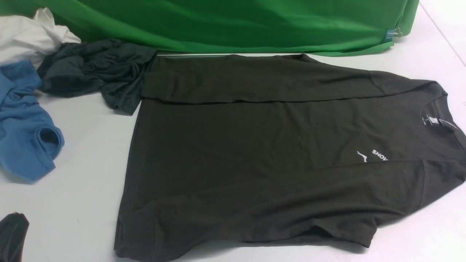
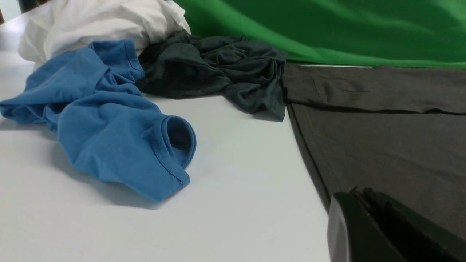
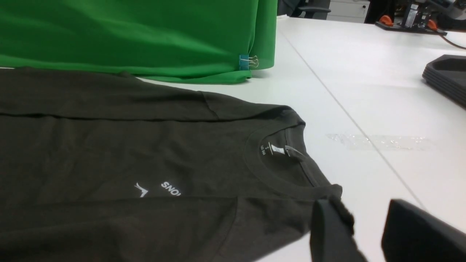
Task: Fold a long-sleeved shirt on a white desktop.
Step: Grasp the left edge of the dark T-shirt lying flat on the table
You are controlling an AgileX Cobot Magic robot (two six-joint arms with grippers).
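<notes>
The long-sleeved shirt lies flat on the white desktop, collar to the right, hem to the left. Both sleeves are folded in over the body, the near one half covering the white chest logo. My left gripper sits low at the front left, clear of the hem; in the left wrist view its jaws are pressed together with nothing between them, the shirt beyond. My right gripper is open beside the shirt's near shoulder, bare table between its fingers; the front view does not show it.
A blue garment, a slate-grey garment and a white one are heaped at the back left, the grey one touching the shirt's far hem corner. A green cloth hangs along the back. Black trays sit far right.
</notes>
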